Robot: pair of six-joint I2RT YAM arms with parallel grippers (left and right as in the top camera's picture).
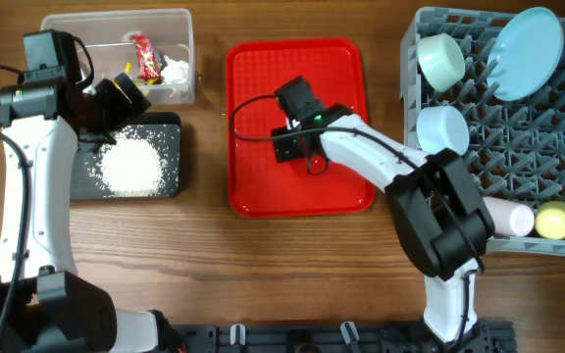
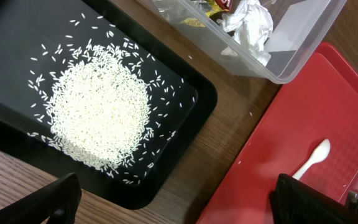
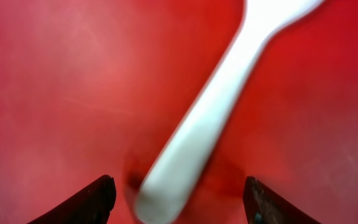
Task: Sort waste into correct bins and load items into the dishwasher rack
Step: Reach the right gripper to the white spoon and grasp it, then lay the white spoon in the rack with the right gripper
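Right gripper: jaws wide apart, straddling the handle end of the white plastic spoon, with a gap on both sides and nothing clamped. Sits low over the red serving tray; spoon lies flat on it and is blurred in the wrist view, so cannot tell whether anything touches it. Reaches from the near table edge, forearm angled across the tray's right half, wrist over tray centre.

Left gripper: also wide open, holds nothing. Hangs above the far edge of the black rectangular tray, just beside the clear plastic tub, arm upright along the table's left side.

Black tray: heap of white rice-like grains, strays scattered around it. Clear tub: red wrapper, crumpled white tissue.

Dishwasher rack, far right: pale blue plate propped at the back, pale green bowl and pale blue bowl along the left side, white cup and yellow cup on their sides at the front edge.
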